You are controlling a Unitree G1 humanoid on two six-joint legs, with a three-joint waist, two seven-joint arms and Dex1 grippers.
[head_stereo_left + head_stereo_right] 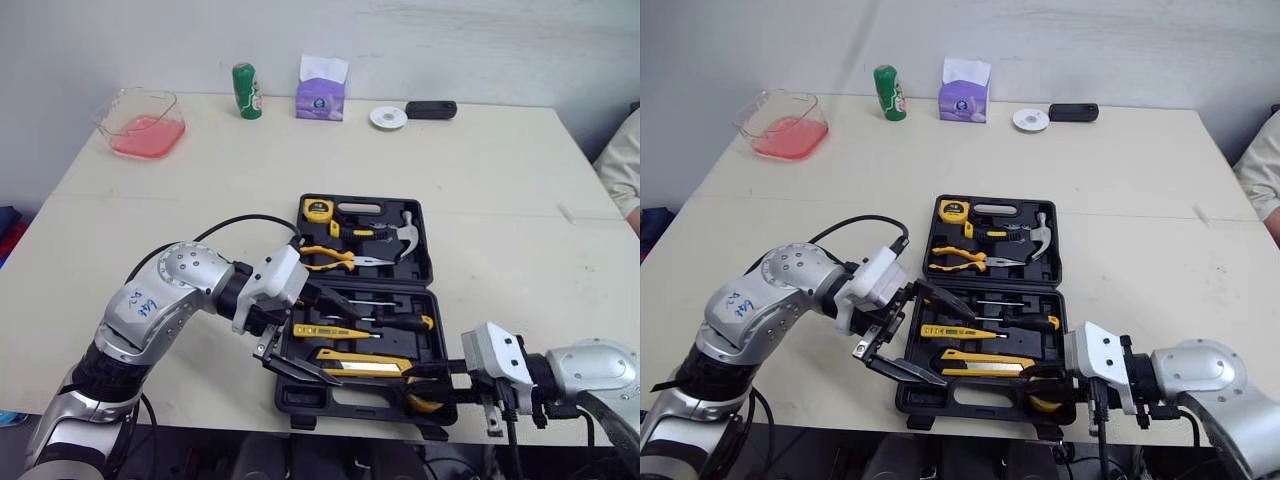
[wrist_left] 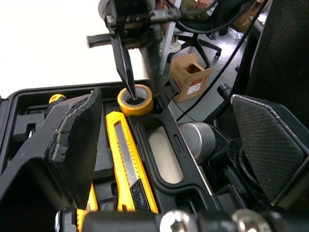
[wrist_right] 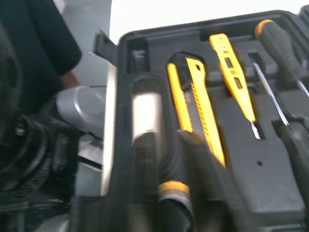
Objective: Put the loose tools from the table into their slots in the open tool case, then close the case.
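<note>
My left gripper [image 1: 335, 345] hangs wide open and empty over the front-left part of the tool case [image 1: 360, 408], which lies open at the table's [image 1: 500, 200] front edge. My right gripper [image 1: 428, 385] is closing on the yellow tape roll [image 2: 136, 109] at the case's front-right corner, next to the utility knife [image 2: 123, 154]. Head views give a yellow sliver under the fingers (left wrist view is clearer: one finger down the core, the other outside the wall).
</note>
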